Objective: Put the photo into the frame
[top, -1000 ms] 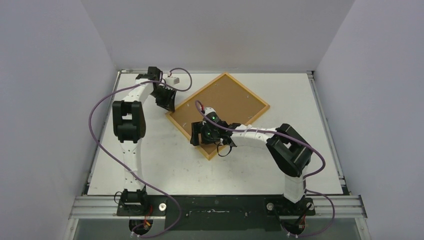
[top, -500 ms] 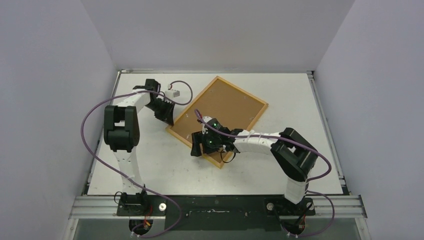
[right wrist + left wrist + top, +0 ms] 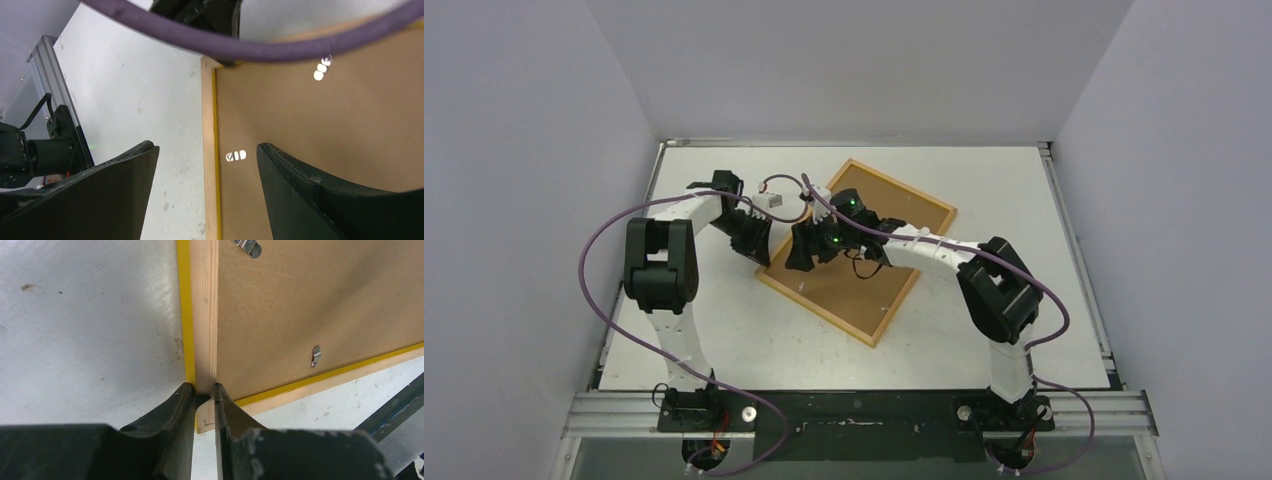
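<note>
Top external view: the frame lies flat and askew on the white surface, its pale wood back facing up, with both my arms reaching to its left end.
Frame filling: a brown fibreboard backing panel sits inside the rails, with small metal clips on it.
Frame colour: a bright yellow strip shows along the outer edge of the rail in the left wrist view.
My left pincer: narrow and clamped on the frame's wooden rail close to a corner, one finger against the yellow outer edge and the other on the panel side.
My right pincer: spread wide and holding nothing, hanging above the frame; a rail and the panel's edge show between its fingers.
Pincers together: near each other at the frame's left corner, apart, not touching.
Cable: a purple cable crosses the top of the right wrist view.
</note>
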Robot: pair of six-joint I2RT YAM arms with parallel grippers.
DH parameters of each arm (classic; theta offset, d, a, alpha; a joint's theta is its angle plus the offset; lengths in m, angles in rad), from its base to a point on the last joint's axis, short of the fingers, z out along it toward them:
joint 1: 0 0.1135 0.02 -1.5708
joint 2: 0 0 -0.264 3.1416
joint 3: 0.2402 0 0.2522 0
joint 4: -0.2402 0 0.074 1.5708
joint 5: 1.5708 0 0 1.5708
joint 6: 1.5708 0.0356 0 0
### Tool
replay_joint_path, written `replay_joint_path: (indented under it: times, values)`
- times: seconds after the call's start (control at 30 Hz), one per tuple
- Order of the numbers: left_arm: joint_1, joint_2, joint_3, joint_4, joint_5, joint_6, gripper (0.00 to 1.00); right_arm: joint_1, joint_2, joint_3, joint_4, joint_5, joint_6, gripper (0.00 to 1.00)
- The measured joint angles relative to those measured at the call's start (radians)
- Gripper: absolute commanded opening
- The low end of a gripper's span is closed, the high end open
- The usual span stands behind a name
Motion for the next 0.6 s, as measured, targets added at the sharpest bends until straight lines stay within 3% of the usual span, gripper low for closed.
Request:
replay_joint_path:
  times: [0.27, 0.6]
  values:
    - [0.002, 0.000, 0.000, 0.003, -0.003, -0.028, 0.13, 0.016, 0.137, 0.079, 0.029, -0.126, -0.127, 0.73]
    - [0.005, 0.001, 0.000, 0.004, -0.004, -0.047, 0.11, 0.069, 0.196, 0.122, -0.012, -0.137, -0.218, 0.72]
